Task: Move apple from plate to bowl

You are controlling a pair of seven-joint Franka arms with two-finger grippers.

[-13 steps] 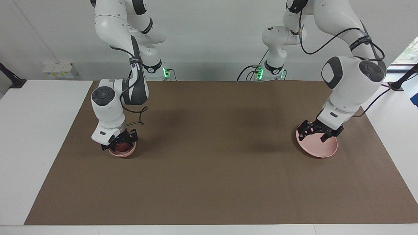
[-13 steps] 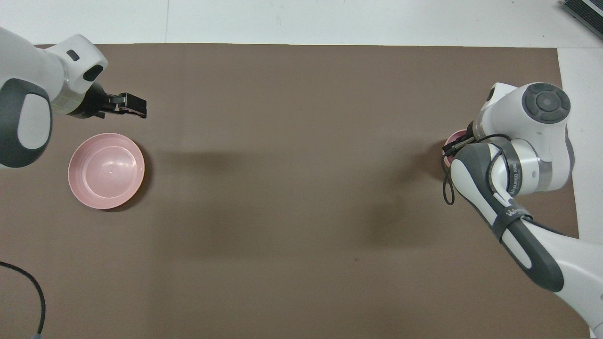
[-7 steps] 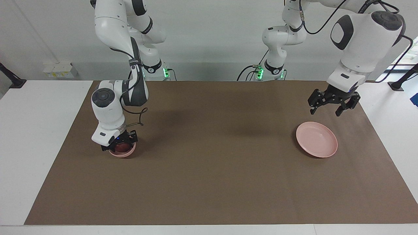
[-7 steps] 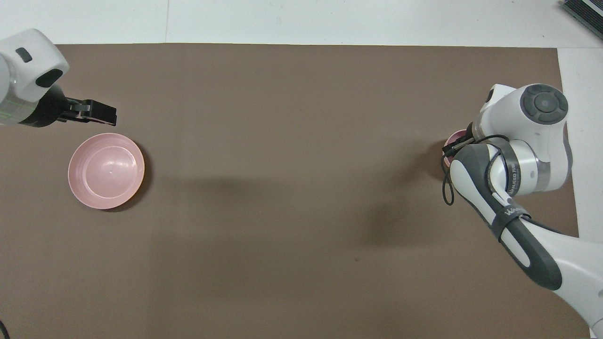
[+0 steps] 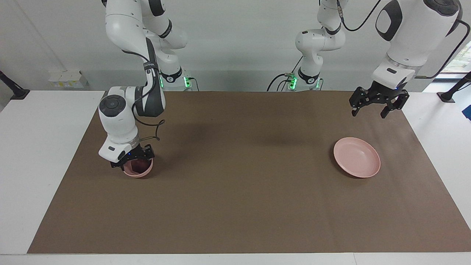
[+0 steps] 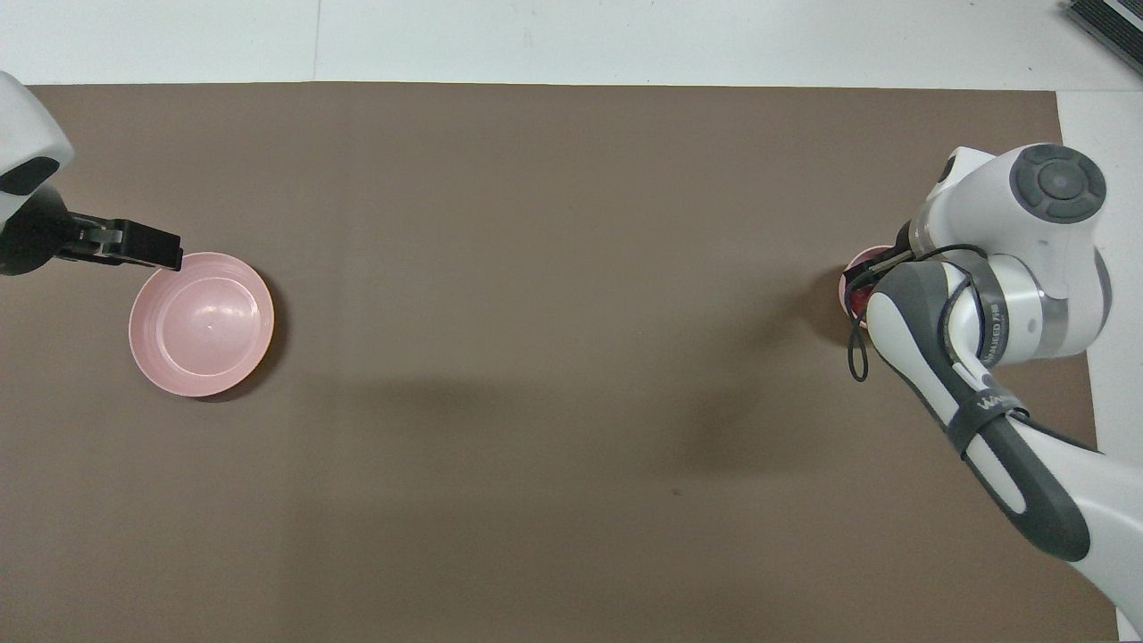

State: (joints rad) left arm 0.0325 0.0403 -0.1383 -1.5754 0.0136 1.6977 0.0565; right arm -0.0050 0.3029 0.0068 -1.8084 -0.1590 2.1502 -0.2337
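Observation:
The dark red apple (image 5: 136, 166) lies inside the small pink bowl (image 5: 141, 172) toward the right arm's end of the table. My right gripper (image 5: 134, 161) hovers just above the bowl's rim, open, its fingers either side of the apple and apart from it. In the overhead view the right arm covers nearly all of the bowl (image 6: 859, 266). The wide pink plate (image 5: 357, 157) sits empty toward the left arm's end. My left gripper (image 5: 369, 112) hangs open and empty high over the mat, beside the plate (image 6: 201, 323) on the side away from the robots.
A brown mat (image 5: 239, 184) covers most of the white table (image 5: 40, 154). Wall sockets (image 5: 65, 78) and black stands (image 5: 14, 90) sit near the table's edges by the robots. A loose cable loop (image 5: 156, 134) hangs off the right arm's wrist.
The right gripper opened off the apple in the bowl and lifted slightly. The left gripper rose from the plate and drew back toward the robots, staying open.

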